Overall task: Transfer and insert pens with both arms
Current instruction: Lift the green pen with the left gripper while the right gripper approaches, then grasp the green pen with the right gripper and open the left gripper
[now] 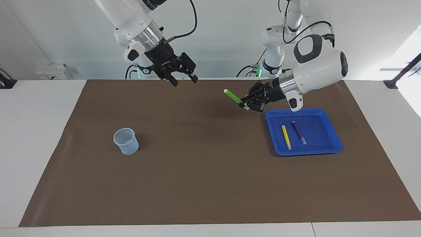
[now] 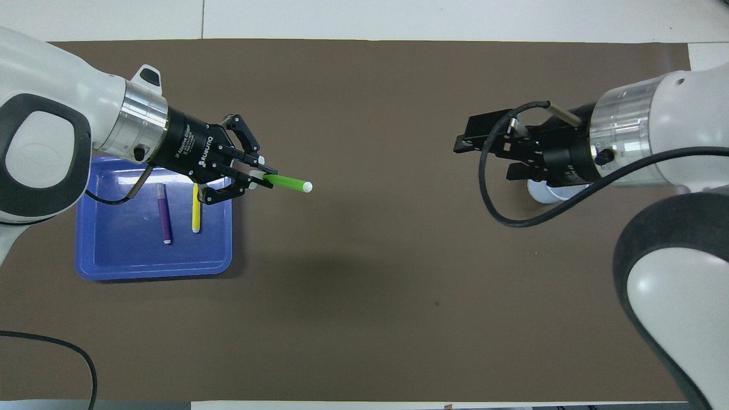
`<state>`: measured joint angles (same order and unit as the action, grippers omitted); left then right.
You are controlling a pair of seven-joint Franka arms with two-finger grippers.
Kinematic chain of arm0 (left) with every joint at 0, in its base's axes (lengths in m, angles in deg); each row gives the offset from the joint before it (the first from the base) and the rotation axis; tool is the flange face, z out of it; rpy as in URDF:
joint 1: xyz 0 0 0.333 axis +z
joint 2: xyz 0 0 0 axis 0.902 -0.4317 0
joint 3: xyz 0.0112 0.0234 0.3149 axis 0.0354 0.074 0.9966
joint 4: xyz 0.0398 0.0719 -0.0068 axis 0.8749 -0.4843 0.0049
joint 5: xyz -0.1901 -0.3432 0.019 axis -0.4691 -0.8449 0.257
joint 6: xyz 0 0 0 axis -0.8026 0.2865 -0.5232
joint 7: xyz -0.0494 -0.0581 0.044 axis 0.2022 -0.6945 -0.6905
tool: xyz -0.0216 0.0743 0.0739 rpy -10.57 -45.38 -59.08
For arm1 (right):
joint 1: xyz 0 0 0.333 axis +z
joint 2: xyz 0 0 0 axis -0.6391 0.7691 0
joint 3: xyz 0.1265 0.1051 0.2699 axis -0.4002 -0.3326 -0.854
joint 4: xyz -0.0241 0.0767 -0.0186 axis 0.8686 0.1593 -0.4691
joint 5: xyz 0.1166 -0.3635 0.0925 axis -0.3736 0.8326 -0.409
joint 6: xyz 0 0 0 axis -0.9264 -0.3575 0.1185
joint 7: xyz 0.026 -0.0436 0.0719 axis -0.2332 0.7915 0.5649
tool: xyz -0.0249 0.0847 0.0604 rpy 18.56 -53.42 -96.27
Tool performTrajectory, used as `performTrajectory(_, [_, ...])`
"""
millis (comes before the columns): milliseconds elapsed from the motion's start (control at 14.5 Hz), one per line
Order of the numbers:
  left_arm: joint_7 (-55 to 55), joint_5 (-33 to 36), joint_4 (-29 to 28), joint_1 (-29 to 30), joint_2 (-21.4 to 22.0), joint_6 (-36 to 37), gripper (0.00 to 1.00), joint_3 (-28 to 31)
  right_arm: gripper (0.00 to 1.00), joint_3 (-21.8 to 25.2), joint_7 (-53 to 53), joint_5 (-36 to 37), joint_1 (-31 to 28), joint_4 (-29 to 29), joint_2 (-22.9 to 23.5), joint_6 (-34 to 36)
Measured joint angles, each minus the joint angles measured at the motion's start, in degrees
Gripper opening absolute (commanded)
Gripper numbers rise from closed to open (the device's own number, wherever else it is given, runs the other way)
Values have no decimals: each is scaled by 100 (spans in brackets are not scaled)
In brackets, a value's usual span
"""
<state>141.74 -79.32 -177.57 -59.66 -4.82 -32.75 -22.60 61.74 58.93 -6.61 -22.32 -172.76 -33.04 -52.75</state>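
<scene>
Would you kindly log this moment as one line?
left pincer: shut on green pen, over mat | right pincer: open, raised | cup: empty

What I can't see from here
From above, the right gripper (image 2: 484, 149) and its wrist cover most of the cup (image 2: 545, 192); the left gripper's fingers (image 2: 257, 177) hide the green pen's (image 2: 287, 183) gripped end.

Left gripper (image 2: 259, 177) clamps the green pen (image 2: 287, 183) (tip toward right gripper (image 2: 464, 142)).
</scene>
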Motion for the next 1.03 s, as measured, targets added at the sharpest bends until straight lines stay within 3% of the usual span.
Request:
performTrajectory(413, [353,-1369,-984,-400,465,-988,0,-29,100,-11,305,-9,461,-181,81,-438])
performTrajectory(825, [367,-1888,-1240,-392,623,-1124,0,-10,98,-8,-210,48,580,-215,272,-644])
performTrajectory(963, [367,-1924,-1276,-392,635,-1140,0,-11,78,-3,-293,108,576,-214,272,-660])
performTrajectory(1031, [367,-1931,-1289,-392,641,-1144,0,-11,51,-2,-301,126,576,-214,272,-660])
